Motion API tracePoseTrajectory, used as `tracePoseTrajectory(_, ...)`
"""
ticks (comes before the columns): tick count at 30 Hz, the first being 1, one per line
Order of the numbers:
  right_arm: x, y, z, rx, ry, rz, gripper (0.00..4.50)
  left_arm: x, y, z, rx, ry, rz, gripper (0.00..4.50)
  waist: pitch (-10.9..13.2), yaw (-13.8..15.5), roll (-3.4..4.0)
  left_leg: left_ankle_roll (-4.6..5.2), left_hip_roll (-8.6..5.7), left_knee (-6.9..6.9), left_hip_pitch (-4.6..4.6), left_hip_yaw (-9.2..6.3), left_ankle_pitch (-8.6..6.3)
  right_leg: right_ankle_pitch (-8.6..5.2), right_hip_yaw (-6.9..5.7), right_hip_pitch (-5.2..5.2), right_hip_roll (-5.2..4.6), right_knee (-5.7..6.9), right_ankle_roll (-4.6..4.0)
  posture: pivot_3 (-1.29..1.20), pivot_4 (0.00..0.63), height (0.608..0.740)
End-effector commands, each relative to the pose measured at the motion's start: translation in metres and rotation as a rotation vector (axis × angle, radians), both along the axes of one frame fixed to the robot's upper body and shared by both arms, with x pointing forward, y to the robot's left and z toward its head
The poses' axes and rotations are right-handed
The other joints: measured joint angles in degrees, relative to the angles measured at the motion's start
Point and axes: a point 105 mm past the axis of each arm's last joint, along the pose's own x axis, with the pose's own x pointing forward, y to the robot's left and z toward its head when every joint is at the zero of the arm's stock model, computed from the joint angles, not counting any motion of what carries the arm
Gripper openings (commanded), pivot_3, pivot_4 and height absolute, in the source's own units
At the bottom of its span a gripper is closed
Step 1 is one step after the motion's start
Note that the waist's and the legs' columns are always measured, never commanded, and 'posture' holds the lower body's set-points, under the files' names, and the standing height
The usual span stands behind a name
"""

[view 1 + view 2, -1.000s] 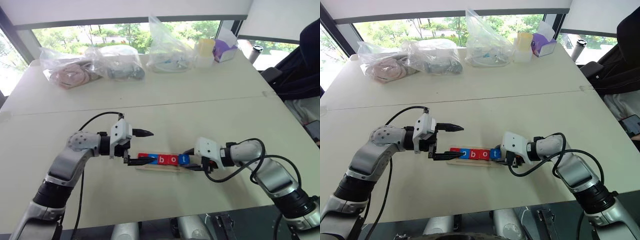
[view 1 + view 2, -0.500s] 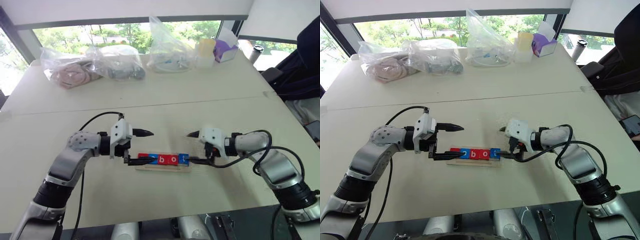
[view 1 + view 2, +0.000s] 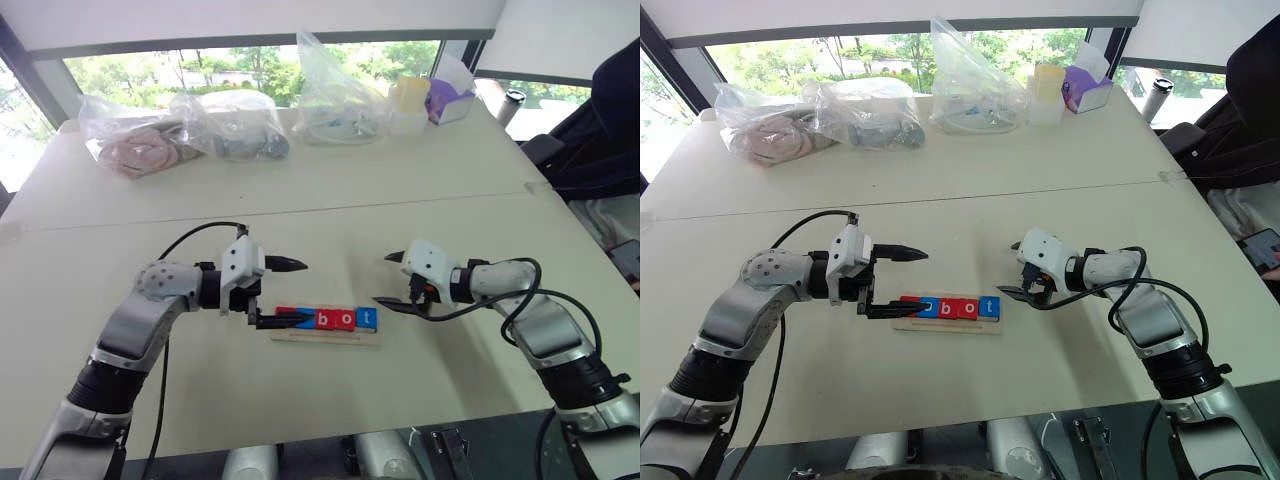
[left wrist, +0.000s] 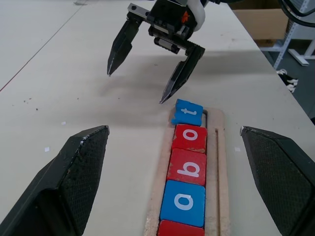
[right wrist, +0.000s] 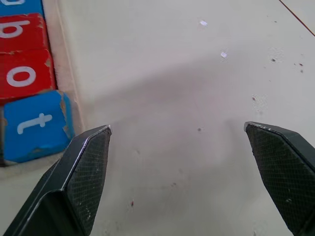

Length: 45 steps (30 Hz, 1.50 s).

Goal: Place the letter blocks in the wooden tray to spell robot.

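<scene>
The long pale wooden tray (image 4: pixel 220 162) lies on the beige table (image 3: pixel 400 240) and serves as the landmark. Inside it sit the flat square red and blue letter blocks (image 4: pixel 187 167) in a touching row; the blue "t" block (image 4: pixel 187 112) at the tray's right end sits slightly askew, likely just set down. The left hand (image 3: pixel 283 293) straddles the tray's left end, fingers spread wide and gripping nothing, hovering still above the table. The right hand (image 3: pixel 395 279) hovers just off the tray's right end, fingers wide and empty. The word looks essentially complete.
</scene>
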Motion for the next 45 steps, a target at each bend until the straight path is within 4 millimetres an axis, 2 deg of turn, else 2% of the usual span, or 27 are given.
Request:
tracePoseTrajectory(1, -0.002, 0.011, 0.015, 0.02, -0.057, 0.045, 4.43, -0.002, -0.001, 0.008, -0.011, -0.032, -0.01, 4.5, 0.0, 0.0, 0.0, 0.0, 0.0, 0.0, 0.0, 0.0, 0.0, 0.0, 0.0, 0.0, 0.0, 0.0, 0.0, 0.0, 0.15, 0.74)
tracePoseTrajectory(15, -0.022, 0.024, 0.014, 0.014, -0.004, 0.138, 4.43, -0.001, 0.0, 0.009, -0.013, -0.034, -0.004, 4.5, 0.0, 0.0, 0.0, 0.0, 0.0, 0.0, 0.0, 0.0, 0.0, 0.11, 0.0, 0.0, 0.0, 0.0, -0.18, 0.0, 0.15, 0.74)
tracePoseTrajectory(19, -0.018, 0.024, 0.022, 0.027, -0.035, 0.118, 4.43, -0.001, 0.0, 0.009, -0.012, -0.034, -0.005, 4.5, 0.0, 0.0, 0.0, 0.0, 0.0, 0.0, 0.0, 0.0, 0.0, 0.11, 0.0, 0.0, 0.0, 0.0, -0.18, 0.0, 0.15, 0.74)
tracePoseTrajectory(22, -0.007, 0.02, 0.027, 0.033, -0.071, 0.067, 4.43, -0.001, 0.0, 0.009, -0.011, -0.033, -0.006, 4.5, 0.0, 0.0, 0.0, 0.0, 0.0, 0.0, 0.01, 0.0, 0.0, 0.11, 0.0, 0.0, 0.0, 0.0, -0.18, 0.0, 0.15, 0.74)
tracePoseTrajectory(26, -0.002, 0.018, 0.026, 0.02, -0.084, 0.058, 4.43, -0.001, -0.001, 0.009, -0.01, -0.034, -0.007, 4.5, 0.0, 0.0, 0.0, 0.0, 0.0, 0.0, 0.01, 0.0, 0.0, 0.1, 0.0, 0.0, 0.0, 0.0, -0.2, 0.0, 0.15, 0.74)
tracePoseTrajectory(34, -0.011, 0.026, 0.014, 0.0, -0.047, 0.113, 4.43, -0.002, 0.0, 0.009, -0.012, -0.033, 0.0, 4.5, 0.0, 0.0, 0.0, 0.0, 0.0, 0.0, 0.0, 0.0, 0.0, 0.11, 0.0, 0.0, 0.0, 0.0, -0.19, 0.0, 0.15, 0.74)
tracePoseTrajectory(45, -0.019, 0.033, 0.014, 0.015, -0.033, 0.144, 4.43, -0.003, 0.0, 0.009, -0.012, -0.029, 0.003, 4.5, 0.0, 0.0, 0.0, 0.0, 0.0, 0.0, 0.01, 0.0, 0.0, 0.11, 0.0, 0.0, 0.0, 0.01, -0.19, 0.0, 0.15, 0.74)
